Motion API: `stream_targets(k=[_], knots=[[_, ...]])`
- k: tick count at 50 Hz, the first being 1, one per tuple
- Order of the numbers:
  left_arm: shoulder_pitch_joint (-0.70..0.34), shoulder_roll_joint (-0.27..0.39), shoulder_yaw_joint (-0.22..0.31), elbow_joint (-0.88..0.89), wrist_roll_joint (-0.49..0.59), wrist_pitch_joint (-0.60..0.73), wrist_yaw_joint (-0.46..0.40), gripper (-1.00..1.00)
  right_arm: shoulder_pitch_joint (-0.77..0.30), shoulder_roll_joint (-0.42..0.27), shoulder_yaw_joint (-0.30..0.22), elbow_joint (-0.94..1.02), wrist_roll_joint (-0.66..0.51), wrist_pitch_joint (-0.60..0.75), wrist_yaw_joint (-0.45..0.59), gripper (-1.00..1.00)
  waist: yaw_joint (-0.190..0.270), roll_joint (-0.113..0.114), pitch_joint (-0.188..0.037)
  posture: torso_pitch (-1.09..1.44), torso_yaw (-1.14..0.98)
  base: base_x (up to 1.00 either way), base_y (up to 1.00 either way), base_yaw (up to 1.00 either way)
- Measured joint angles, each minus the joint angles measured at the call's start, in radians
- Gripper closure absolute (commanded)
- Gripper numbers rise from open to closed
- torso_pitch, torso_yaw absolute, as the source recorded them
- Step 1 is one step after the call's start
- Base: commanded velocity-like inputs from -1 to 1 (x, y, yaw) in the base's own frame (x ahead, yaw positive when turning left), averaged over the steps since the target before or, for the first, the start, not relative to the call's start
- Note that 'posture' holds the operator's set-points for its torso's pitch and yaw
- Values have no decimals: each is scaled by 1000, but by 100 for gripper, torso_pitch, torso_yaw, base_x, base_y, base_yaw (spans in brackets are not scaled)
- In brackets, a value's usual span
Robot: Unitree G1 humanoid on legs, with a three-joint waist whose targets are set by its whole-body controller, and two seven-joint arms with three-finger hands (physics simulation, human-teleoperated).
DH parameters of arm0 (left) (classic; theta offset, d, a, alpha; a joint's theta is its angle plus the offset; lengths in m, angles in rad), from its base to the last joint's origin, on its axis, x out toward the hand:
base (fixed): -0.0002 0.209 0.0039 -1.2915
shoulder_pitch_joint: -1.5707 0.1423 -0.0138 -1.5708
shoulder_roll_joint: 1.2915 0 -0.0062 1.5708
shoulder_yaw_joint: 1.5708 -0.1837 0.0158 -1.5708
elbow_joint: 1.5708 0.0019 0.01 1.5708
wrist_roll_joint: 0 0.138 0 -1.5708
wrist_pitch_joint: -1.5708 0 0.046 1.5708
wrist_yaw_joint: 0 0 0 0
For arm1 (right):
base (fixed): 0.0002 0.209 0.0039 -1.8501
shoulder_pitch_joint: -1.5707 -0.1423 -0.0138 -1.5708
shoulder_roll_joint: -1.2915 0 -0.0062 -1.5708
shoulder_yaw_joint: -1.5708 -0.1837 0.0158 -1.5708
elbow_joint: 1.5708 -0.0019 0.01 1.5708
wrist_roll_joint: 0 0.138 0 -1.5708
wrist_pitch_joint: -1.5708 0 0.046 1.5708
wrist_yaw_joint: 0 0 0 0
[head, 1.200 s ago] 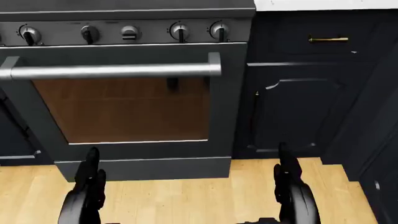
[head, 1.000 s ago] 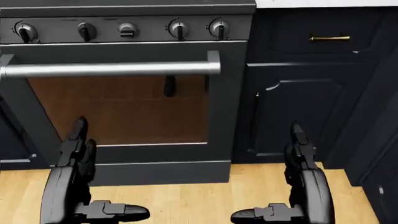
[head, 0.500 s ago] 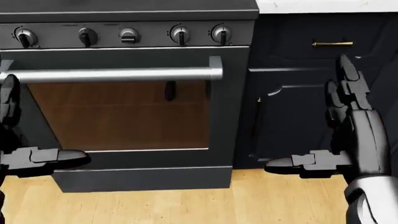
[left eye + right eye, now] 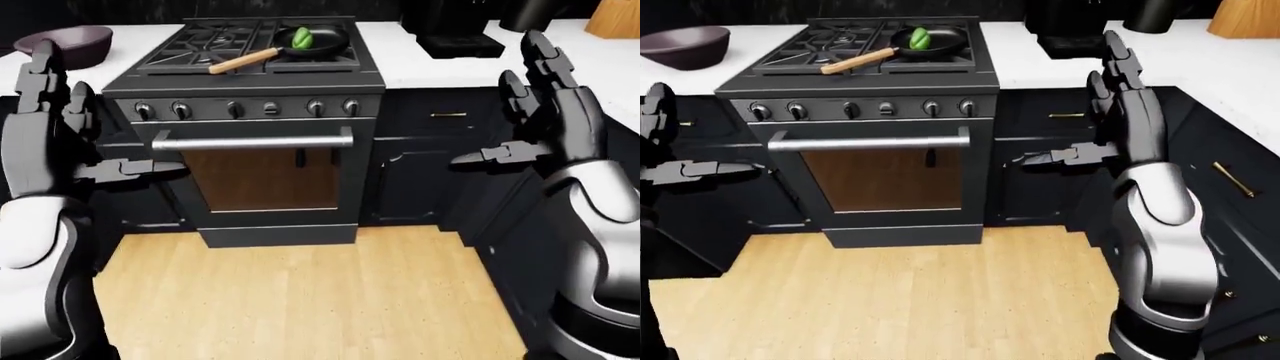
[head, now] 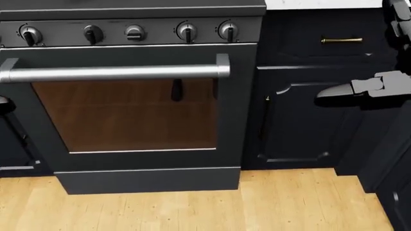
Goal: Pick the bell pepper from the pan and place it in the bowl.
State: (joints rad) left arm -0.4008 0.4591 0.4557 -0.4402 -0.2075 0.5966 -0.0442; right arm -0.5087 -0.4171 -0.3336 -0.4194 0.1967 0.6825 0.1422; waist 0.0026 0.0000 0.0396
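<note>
A green bell pepper (image 4: pixel 300 36) lies in a black pan (image 4: pixel 325 46) on the stove's upper right burner, and the pan's wooden handle (image 4: pixel 240 61) points left. A dark purple bowl (image 4: pixel 68 39) sits on the white counter left of the stove. Both hands are raised at chest height, short of the pan. My left hand (image 4: pixel 95 124) is open, fingers up and thumb out, at the left edge. My right hand (image 4: pixel 505 105) is open the same way before the dark cabinets. Neither holds anything.
The grey oven (image 5: pixel 128 115), with its steel bar handle (image 5: pixel 115 73) and row of knobs (image 5: pixel 135 33), fills the head view. Dark cabinets (image 5: pixel 308 115) flank it on the right. A black appliance (image 4: pixel 455 34) and a wooden block (image 4: pixel 612 19) stand on the right counter. Wood floor (image 4: pixel 300 292) lies below.
Both hands rose from low near the floor and spread apart. In the head view the left hand has almost left the frame and the right hand has climbed to the right edge.
</note>
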Motion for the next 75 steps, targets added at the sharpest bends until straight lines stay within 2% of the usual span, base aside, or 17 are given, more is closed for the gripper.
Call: stream_targets(k=[14,21,23,27,31,33,35,39,43,46,52,58,60,64,68,72,75], knots=[[-75,121,55,-28,-81,68,42,-100,-108,-91,-10,2,46,45,-5,-100,-3,3,7,0,0,8,0,0],[-84,138,33,-10,-101,62,48,-100,-124,-125,-30,19,50,59,-4,-100,-11,60,11,0,0,15,0,0],[-79,142,46,-1,-102,61,50,-100,-123,-119,-17,11,52,60,0,-100,-2,45,20,0,0,16,0,0],[-68,144,60,22,-99,65,63,-100,-129,-117,12,20,57,68,18,-100,2,44,9,0,0,16,0,0],[-73,155,71,16,-109,50,66,-100,-137,-124,0,10,50,67,24,-100,8,-1,8,0,0,16,0,0],[-75,159,70,23,-112,42,67,-100,-140,-127,-4,11,43,59,26,-100,10,-39,2,0,0,16,0,0],[-65,142,54,39,-116,31,63,-100,-129,-125,-9,32,32,47,29,-100,-5,-22,10,0,0,16,0,0],[-47,131,31,103,-115,19,45,-100,-114,-119,-6,74,6,45,40,-100,-11,-21,11,0,0,16,0,0],[-41,132,47,128,-106,5,46,-100,-132,-127,-8,79,0,43,53,-100,-11,26,23,0,0,15,0,0],[-43,138,54,114,-105,1,48,-100,-140,-129,-8,77,-5,40,56,-100,-15,80,9,0,0,16,0,0],[-34,140,69,121,-105,10,56,-100,-132,-120,18,69,4,50,77,-100,3,51,6,0,0,15,1,0],[-43,150,74,102,-112,9,57,-100,-140,-130,-1,48,-5,44,81,-100,9,-47,5,0,0,16,7,0],[-35,136,67,94,-116,7,56,-100,-128,-131,-10,49,-9,42,82,-100,-7,-33,11,0,0,16,13,0],[-30,135,48,109,-126,24,49,-100,-123,-130,-9,65,-18,64,84,-100,-14,-35,4,0,0,16,17,0],[-40,144,63,92,-126,20,53,-100,-135,-137,-11,44,-17,62,91,-100,-13,7,11,0,0,16,17,0],[-49,151,65,84,-128,13,56,-100,-153,-143,-9,51,-20,62,94,-100,-23,76,3,0,0,15,18,0],[-40,154,81,94,-129,15,62,-100,-140,-125,10,44,-19,59,98,-100,-5,70,10,0,0,14,19,0]])
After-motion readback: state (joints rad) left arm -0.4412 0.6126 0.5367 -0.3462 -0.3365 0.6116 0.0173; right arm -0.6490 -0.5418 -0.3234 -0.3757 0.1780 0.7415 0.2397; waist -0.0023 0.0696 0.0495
